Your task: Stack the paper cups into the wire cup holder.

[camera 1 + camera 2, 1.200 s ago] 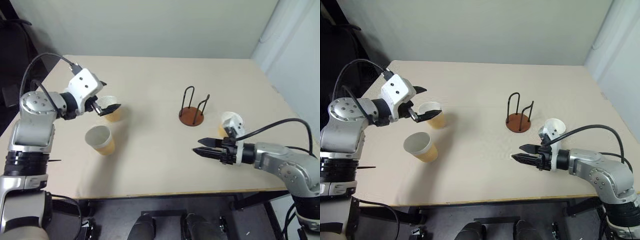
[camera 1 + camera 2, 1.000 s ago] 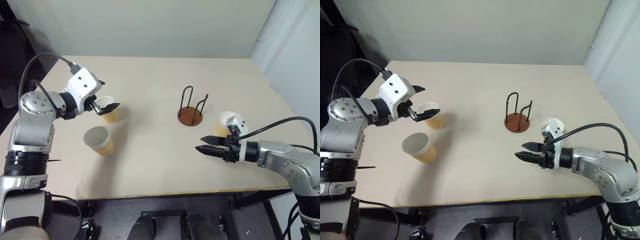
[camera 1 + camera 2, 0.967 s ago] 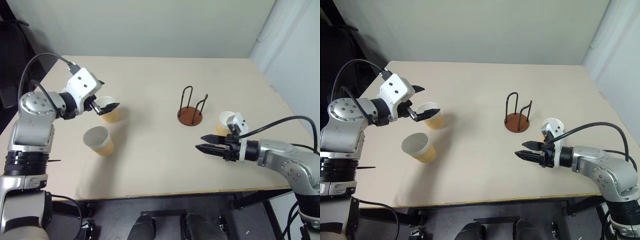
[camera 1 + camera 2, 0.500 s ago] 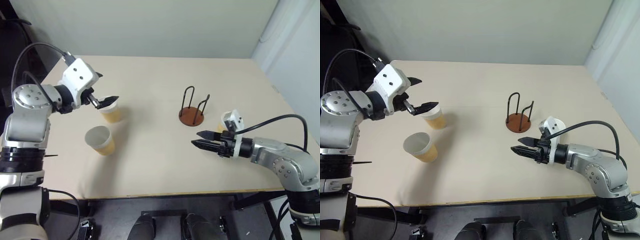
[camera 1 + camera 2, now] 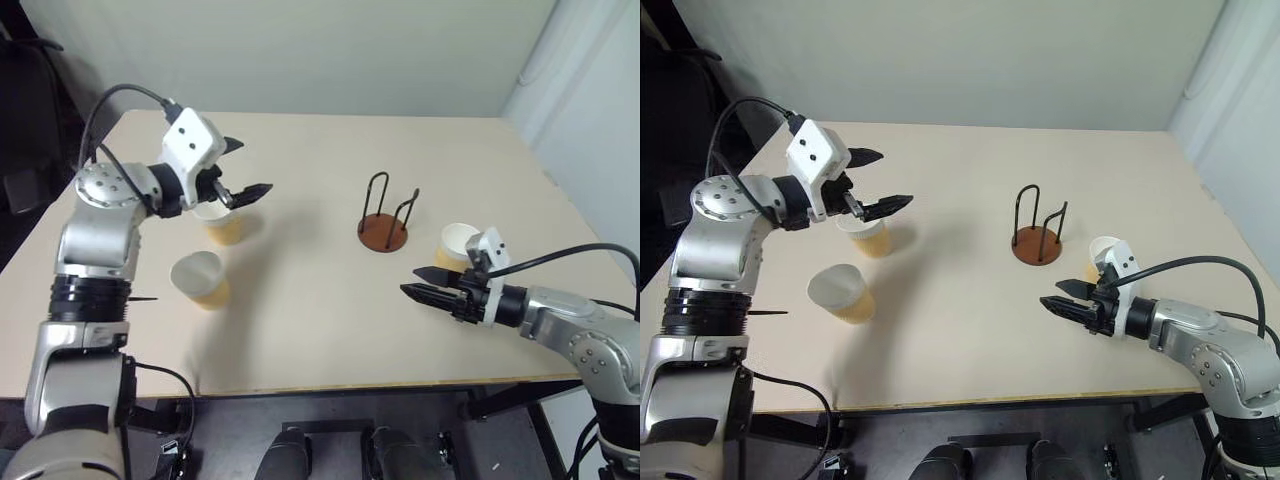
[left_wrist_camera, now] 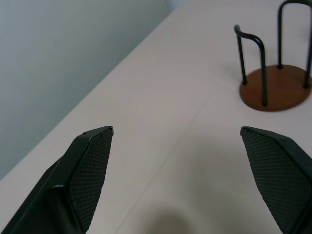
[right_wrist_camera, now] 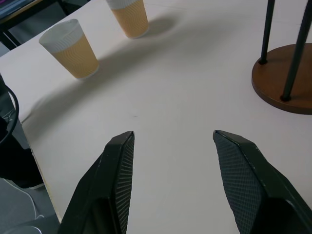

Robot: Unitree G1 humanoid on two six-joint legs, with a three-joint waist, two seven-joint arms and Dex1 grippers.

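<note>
Holder (image 5: 383,232) empty at frame centre; three cups (image 5: 221,222) still on the table (image 5: 300,330). Left gripper (image 5: 245,192) gapes wide above one cup — lower it squarely around the rim. Right gripper (image 5: 420,282) half-open, holding nothing.

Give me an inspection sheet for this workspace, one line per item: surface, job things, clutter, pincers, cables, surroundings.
Surface: beige table, bare apart from the job's things.
Job's things: wire cup holder upright, empty; three paper cups upright on the table: far-left cup, near-left cup, right cup beside the holder.
Clutter: nothing seen.
Pincers: left pincer open, empty, above the far-left cup; right pincer open, empty, low over the table.
Cables: a black cable loops over the left arm, another over the right.
Surroundings: pale wall behind the table.
</note>
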